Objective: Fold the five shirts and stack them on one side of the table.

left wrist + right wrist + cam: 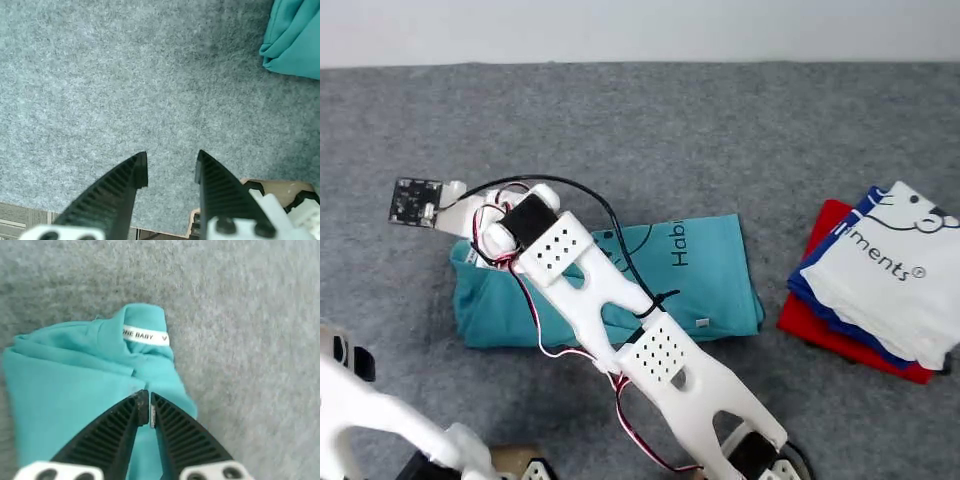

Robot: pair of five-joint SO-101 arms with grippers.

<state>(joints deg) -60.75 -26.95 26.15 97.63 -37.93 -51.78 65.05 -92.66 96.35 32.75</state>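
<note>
My right claw (149, 402) is pinched almost shut on a fold of the teal shirt (710, 270), just beside its collar label (145, 335). That arm reaches across the shirt to its collar end. The teal shirt lies folded into a long band in the middle of the grey surface (650, 130). My left claw (170, 167) is spread at a moderate gap with nothing in it, above bare surface near a corner of the teal shirt. Well apart from the teal shirt, at the end away from its collar, sits the stack: a white shirt (890, 275) on top, a blue shirt (815, 285) under it, and a red shirt (800, 315) at the bottom.
</note>
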